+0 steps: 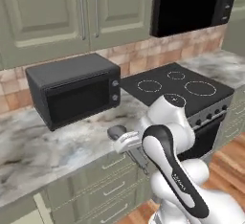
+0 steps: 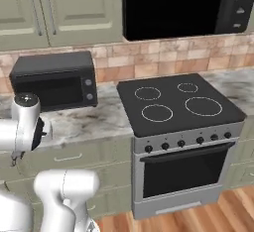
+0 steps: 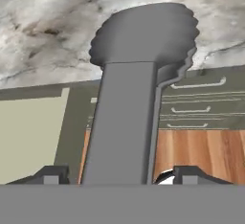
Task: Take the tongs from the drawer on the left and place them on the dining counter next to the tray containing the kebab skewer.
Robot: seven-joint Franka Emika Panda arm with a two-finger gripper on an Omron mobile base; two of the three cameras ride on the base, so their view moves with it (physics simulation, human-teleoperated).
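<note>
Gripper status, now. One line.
Gripper: closed on the tongs, jaws standing wide around their flat arms.

so there's a black toaster oven [image 2: 54, 85] on the marble desk [image 2: 89, 119], stove [image 2: 181, 127] just right of it, white arm [image 2: 25, 127] lower left.

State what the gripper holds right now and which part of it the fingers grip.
The gripper holds the tongs. The fingers clamp across the flat arms, and the scalloped tip juts out ahead over the counter edge.
</note>
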